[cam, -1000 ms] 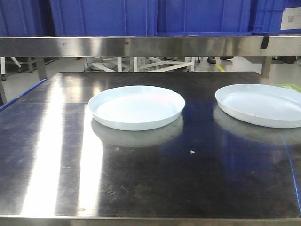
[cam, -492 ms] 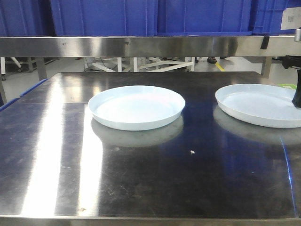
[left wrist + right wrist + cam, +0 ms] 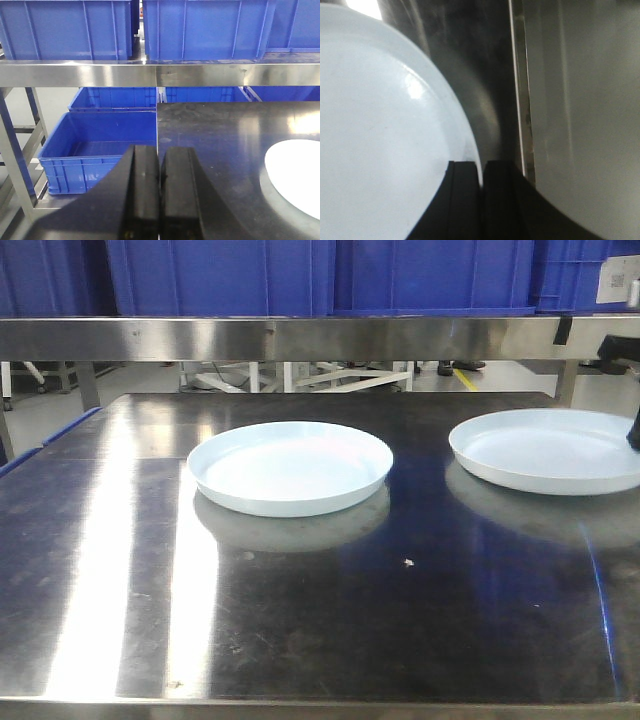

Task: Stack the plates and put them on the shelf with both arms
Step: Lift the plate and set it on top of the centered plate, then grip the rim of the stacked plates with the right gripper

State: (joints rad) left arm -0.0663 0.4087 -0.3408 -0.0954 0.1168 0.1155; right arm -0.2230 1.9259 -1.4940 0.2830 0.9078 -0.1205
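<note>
Two plates sit on the steel table point(image 3: 300, 620). The left plate point(image 3: 290, 468) lies flat near the middle. The right plate point(image 3: 545, 450) is well apart from it, near the table's right edge. The right tool point(image 3: 481, 167) is at that plate's outer rim, its fingers nearly together and pinching the thin rim between them. Whether the plate is off the table cannot be told. The left tool point(image 3: 159, 150) is pressed together with nothing in it. It hangs by the table's left edge, away from both plates. Behind and above the table runs a steel shelf point(image 3: 300, 338) carrying blue bins point(image 3: 220, 275).
</note>
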